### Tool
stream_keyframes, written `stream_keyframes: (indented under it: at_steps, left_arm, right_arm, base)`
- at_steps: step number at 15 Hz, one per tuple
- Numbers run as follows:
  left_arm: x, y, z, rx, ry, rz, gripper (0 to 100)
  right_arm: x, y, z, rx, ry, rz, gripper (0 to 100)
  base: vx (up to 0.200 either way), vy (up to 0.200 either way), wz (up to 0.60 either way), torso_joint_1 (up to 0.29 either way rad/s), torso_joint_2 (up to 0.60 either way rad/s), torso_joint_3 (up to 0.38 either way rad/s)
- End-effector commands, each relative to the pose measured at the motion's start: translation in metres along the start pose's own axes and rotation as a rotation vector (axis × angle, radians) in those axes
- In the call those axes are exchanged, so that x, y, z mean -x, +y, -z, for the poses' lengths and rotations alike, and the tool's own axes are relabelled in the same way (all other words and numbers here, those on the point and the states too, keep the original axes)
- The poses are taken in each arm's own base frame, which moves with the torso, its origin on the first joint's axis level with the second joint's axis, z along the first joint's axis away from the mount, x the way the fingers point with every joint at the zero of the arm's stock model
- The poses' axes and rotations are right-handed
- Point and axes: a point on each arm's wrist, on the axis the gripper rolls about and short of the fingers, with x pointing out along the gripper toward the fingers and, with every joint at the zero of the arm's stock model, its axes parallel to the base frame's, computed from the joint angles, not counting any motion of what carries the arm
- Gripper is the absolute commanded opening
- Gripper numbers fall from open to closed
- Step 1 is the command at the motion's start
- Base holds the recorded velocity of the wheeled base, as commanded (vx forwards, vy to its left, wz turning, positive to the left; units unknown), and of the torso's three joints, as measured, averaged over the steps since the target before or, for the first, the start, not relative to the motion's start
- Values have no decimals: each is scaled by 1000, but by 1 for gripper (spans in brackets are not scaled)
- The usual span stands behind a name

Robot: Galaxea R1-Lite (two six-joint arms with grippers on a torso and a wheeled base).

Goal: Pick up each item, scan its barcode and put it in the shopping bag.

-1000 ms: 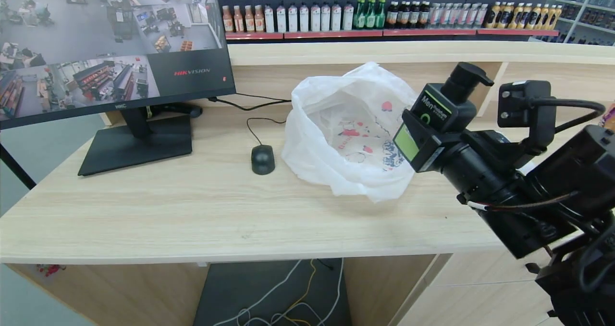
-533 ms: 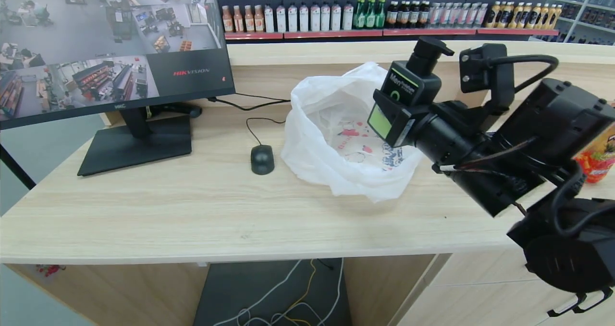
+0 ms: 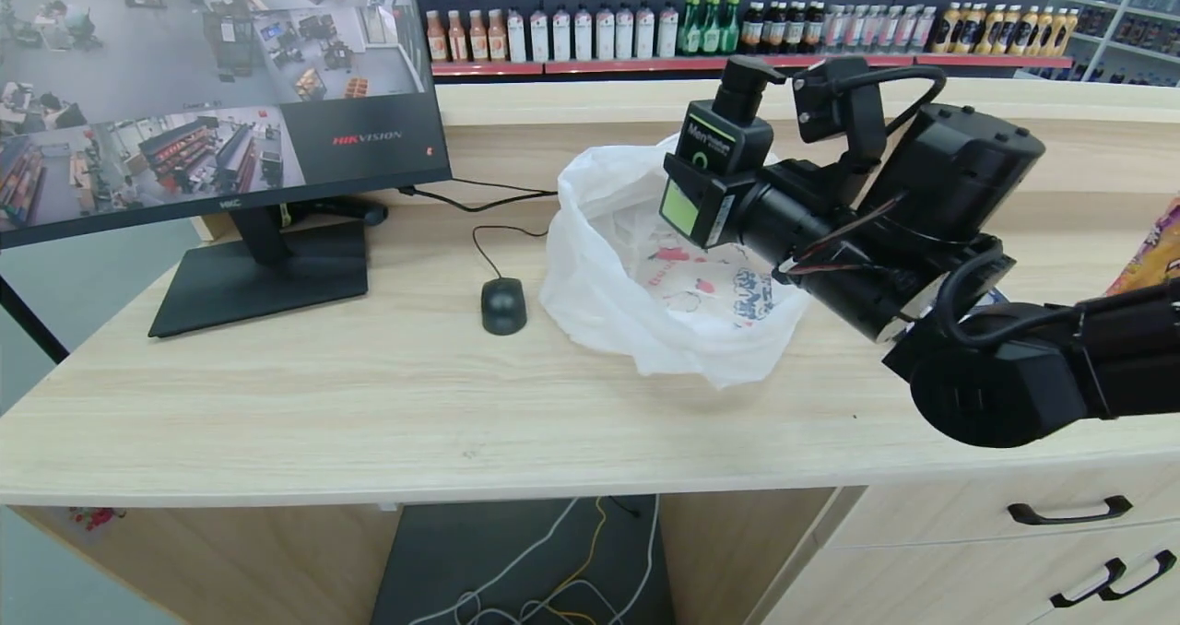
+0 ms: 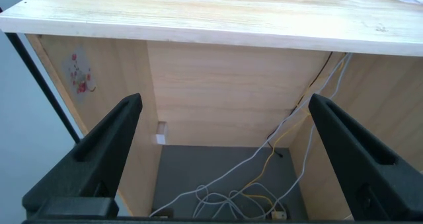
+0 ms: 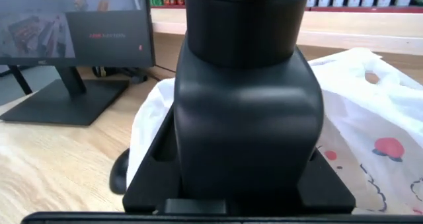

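1. the step in hand looks like the drop into the shopping bag [image 3: 636, 312]: the right jaws are clamped on the lower body of the black pump bottle [image 3: 724, 159], which hangs in the air over the far side of the bag's open mouth, pump head up and slightly tilted
2. in the right wrist view the pump bottle [image 5: 244, 118] sits square between the jaws with the white bag [image 5: 370, 118] spread out beyond and beneath it
3. to do this well, i would bring the bottle lower and nearer the middle of the opening before letting go; the bag is thin, slumped plastic with no stiff rim, so a high release could tip the bottle over the edge or push the wall flat
4. keep the arm off the near wall of the bag, which sags toward the front of the worktop [image 3: 369, 404], and open the jaws only once the bottle's base is inside
5. the mouse [image 3: 503, 305] lies just beside the bag on its left and is best left alone
6. the left jaws stand wide apart and empty, low in front of the worktop, facing the recess with loose cables beneath it
7. against the earlier frames, the right arm has swung leftward and away from the robot: a second ago the bottle was off the bag's right side, and now it is above the opening; bag, mouse and monitor [image 3: 203, 81] have not shifted
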Motion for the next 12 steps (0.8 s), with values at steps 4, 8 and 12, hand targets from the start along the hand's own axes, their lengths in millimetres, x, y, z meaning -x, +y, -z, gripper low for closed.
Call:
stream_keyframes:
  at_steps: [4,8,12]
  left_arm:
    - [0,0,0,0,0,-1,100]
    - [0,0,0,0,0,-1,100]
    - [0,0,0,0,0,0,100]
  right_arm:
    - [-14,-24,25,17,46,1,0]
    - [-34,-31,49,43,57,-38,0]
    - [-58,-42,61,48,44,-19,0]
  base:
    - [0,0,0,0,0,0]
    - [0,0,0,0,0,0]
    - [0,0,0,0,0,0]
